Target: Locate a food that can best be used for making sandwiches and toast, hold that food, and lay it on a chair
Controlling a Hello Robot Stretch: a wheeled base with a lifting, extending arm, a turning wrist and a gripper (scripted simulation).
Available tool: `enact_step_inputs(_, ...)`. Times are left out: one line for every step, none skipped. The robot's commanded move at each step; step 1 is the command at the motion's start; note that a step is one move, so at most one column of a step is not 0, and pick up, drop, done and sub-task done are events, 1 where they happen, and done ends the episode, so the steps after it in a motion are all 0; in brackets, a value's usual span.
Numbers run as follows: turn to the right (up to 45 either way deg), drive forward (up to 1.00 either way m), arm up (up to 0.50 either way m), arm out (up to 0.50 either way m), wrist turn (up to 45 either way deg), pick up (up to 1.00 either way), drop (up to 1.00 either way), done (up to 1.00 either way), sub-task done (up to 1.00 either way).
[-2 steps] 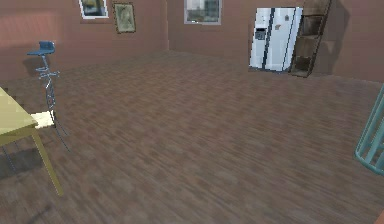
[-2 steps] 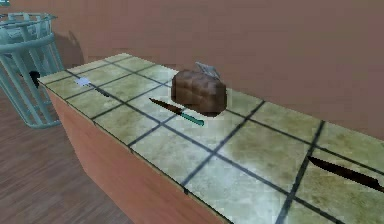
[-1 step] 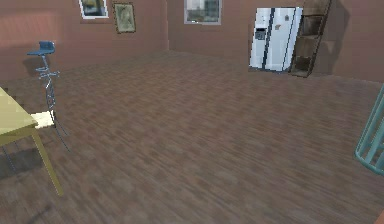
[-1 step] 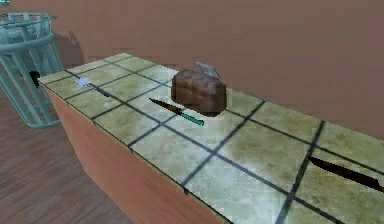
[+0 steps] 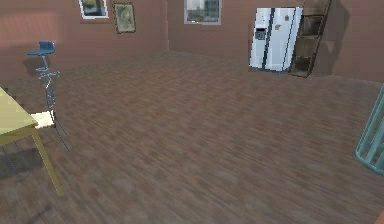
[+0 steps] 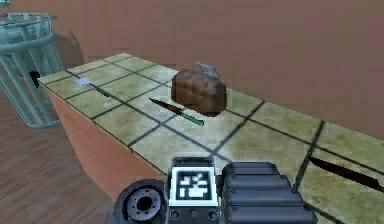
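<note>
A brown loaf of bread (image 6: 201, 89) lies on a tiled countertop (image 6: 260, 140) in the arm side view. At the bottom edge of that view sits the arm's end with a white marked square (image 6: 197, 187), and the gripper (image 6: 141, 205) shows as a dark round body to its left. Its far end is not clear, so I cannot tell whether it holds anything. A blue chair (image 5: 43, 52) on thin metal legs stands by the far wall at the forward view's left.
A knife (image 6: 180, 110) with a green handle lies in front of the loaf, and a dark utensil (image 6: 345, 172) lies at the counter's right. A teal wire bin (image 6: 27, 65) stands past the counter's left end. A yellow table (image 5: 18, 122), a white fridge (image 5: 275, 38) and a brown shelf (image 5: 313, 40) border open wooden floor.
</note>
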Motion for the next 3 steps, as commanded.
enact_step_inputs(0.0, 0.0, 0.0, 0.42, 0.0, 0.0, 0.0, 0.0, 0.0)
enact_step_inputs(0.0, 0.0, 0.0, 0.0, 45.0, 0.0, 0.0, 0.0, 0.0)
enact_step_inputs(0.0, 0.0, 0.0, 0.0, 45.0, 0.0, 0.0, 0.0, 0.0)
